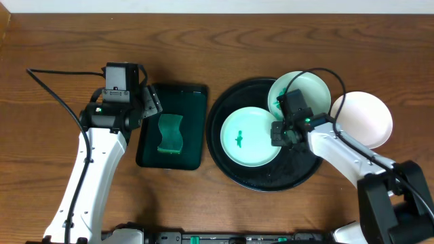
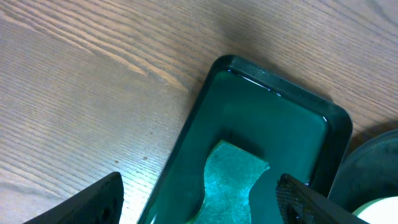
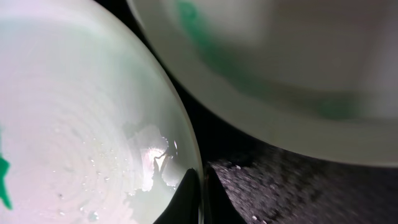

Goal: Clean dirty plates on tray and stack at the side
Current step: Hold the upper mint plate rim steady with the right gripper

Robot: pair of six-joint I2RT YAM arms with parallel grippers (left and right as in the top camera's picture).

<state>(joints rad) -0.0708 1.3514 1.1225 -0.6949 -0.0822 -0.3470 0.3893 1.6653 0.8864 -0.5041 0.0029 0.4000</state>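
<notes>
The black round tray (image 1: 234, 173) holds a pale mint plate (image 1: 251, 139) with a small green smear at its centre. My right gripper (image 1: 281, 132) is shut on that plate's right rim (image 3: 193, 155), one dark finger on each side of the edge. A second plate (image 1: 302, 91) leans on the tray's far rim, and it fills the top of the right wrist view (image 3: 292, 74). A third, white plate (image 1: 366, 118) lies on the table right of the tray. My left gripper (image 1: 150, 103) hangs open over a dark green rectangular tray (image 2: 273, 118).
A green sponge (image 1: 169, 133) lies in the green rectangular tray (image 1: 193, 95), between my left fingers (image 2: 93, 202) in the wrist view (image 2: 233, 177). Bare wooden table (image 1: 54, 41) surrounds both trays. A black cable (image 1: 57, 95) runs along the left arm.
</notes>
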